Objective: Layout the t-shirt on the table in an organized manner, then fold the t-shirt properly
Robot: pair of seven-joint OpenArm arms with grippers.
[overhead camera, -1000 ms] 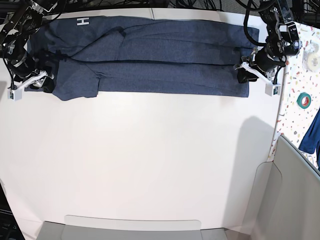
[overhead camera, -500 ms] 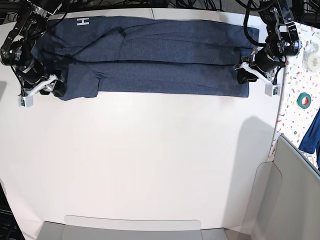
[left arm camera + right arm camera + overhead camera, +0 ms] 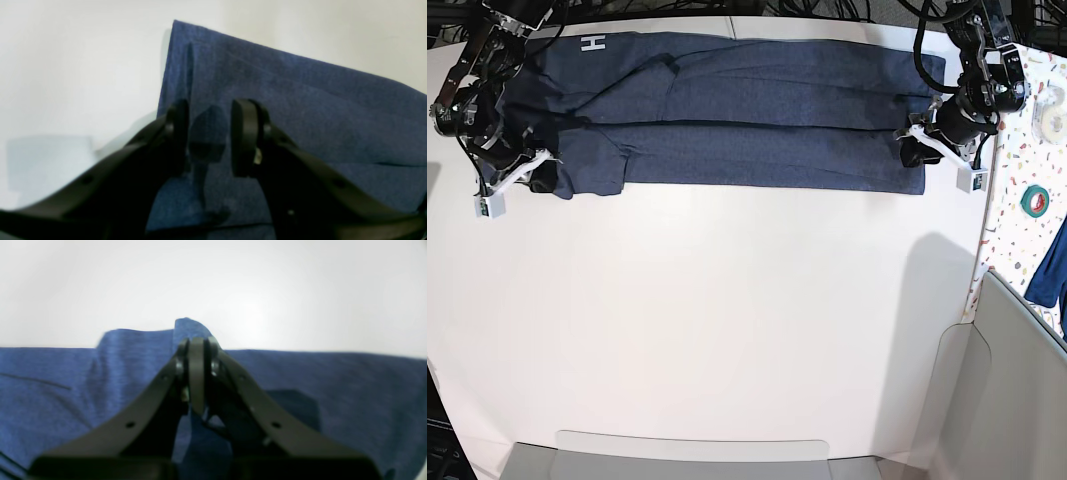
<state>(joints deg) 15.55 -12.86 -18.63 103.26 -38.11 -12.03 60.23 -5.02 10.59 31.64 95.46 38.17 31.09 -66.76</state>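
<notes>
Navy fabric of the t-shirt [image 3: 747, 110] is lying in a long folded band along the far edge of the table [image 3: 727, 330]. The right gripper [image 3: 196, 380], clenched on the shirt's sleeve end, has only just closed on it. The left gripper [image 3: 208, 140] is sitting parted over the opposite hem, grasping nothing.

Along the far right edge of the base view, a narrow white surface with colourful specks [image 3: 1005, 215] bearing a green tape roll [image 3: 1034, 200], a pale tape roll [image 3: 1053, 122] beyond it, and a dark blue cloth [image 3: 1049, 265] nearer, above a grey panel [image 3: 1017, 370].
</notes>
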